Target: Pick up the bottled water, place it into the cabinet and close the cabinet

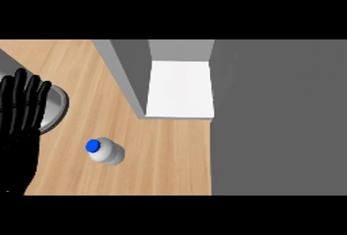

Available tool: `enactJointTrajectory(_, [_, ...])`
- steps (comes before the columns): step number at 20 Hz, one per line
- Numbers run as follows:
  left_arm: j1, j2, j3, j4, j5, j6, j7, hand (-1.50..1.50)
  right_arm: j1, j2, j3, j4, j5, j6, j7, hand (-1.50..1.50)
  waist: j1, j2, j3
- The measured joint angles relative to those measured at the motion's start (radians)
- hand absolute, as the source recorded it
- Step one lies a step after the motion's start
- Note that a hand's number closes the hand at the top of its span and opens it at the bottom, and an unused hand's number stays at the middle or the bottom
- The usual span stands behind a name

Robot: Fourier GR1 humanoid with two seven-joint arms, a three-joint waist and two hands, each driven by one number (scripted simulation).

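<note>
1. A round grey dish [59, 106] lies at the counter's left side, and the left hand covers part of it, so only its right rim shows.
2. The left hand [19, 133] shows at the view's left edge with its fingers straight and pointing up; it is open, resting, and holds nothing.
3. The right hand shows nowhere in the view.
4. The bottled water [106, 152] stands upright on the counter, its blue cap on top, to the right of the left hand and apart from it. It is just below and right of the dish without touching it.
5. Nothing lies on the bare wood between the bottle and the cabinet's opening.
6. The cabinet [180, 87] stands further back and to the right of the bottle, well apart from it. It has a grey left wall and a white floor inside, and nothing lies on that floor.
7. A broad dark grey panel [278, 119] fills the view's right side, from the cabinet's right edge down along the counter's right edge; whether it is the cabinet's door cannot be told.
8. The counter [163, 156] is light wood with the grain running along its length.
</note>
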Motion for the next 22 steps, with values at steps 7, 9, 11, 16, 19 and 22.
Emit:
enactJointTrajectory(7, [0.091, -0.050, -0.018, -0.074, -0.051, 0.060, 0.030, -1.50, 0.109, 0.045, 0.046, -0.105, -0.037, 0.016, 0.006, -1.50, -0.008, -0.008, 0.016])
enactJointTrajectory(9, [0.131, -0.067, -0.034, -0.070, -0.035, 0.087, 0.076, -1.50, 0.161, 0.047, 0.070, -0.135, -0.081, 0.035, 0.069, -1.50, -0.011, -0.009, 0.018])
enactJointTrajectory(11, [0.180, -0.077, -0.066, -0.091, -0.035, 0.115, 0.106, -1.50, 0.208, 0.056, 0.104, -0.181, -0.098, 0.037, 0.122, -1.50, -0.010, -0.010, 0.018])
enactJointTrajectory(16, [0.267, -0.089, -0.195, -0.195, -0.096, 0.207, 0.200, -1.50, 0.332, 0.067, 0.164, -0.294, -0.116, 0.048, 0.184, -1.50, -0.010, -0.011, 0.020])
enactJointTrajectory(19, [0.321, -0.092, -0.267, -0.230, -0.139, 0.247, 0.213, -1.50, 0.397, 0.066, 0.181, -0.339, -0.116, 0.062, 0.190, -1.50, -0.010, -0.010, 0.020])
enactJointTrajectory(22, [0.348, -0.093, -0.321, -0.253, -0.195, 0.286, 0.242, -1.50, 0.458, 0.067, 0.209, -0.355, -0.107, 0.077, 0.174, -1.50, -0.012, -0.010, 0.020])
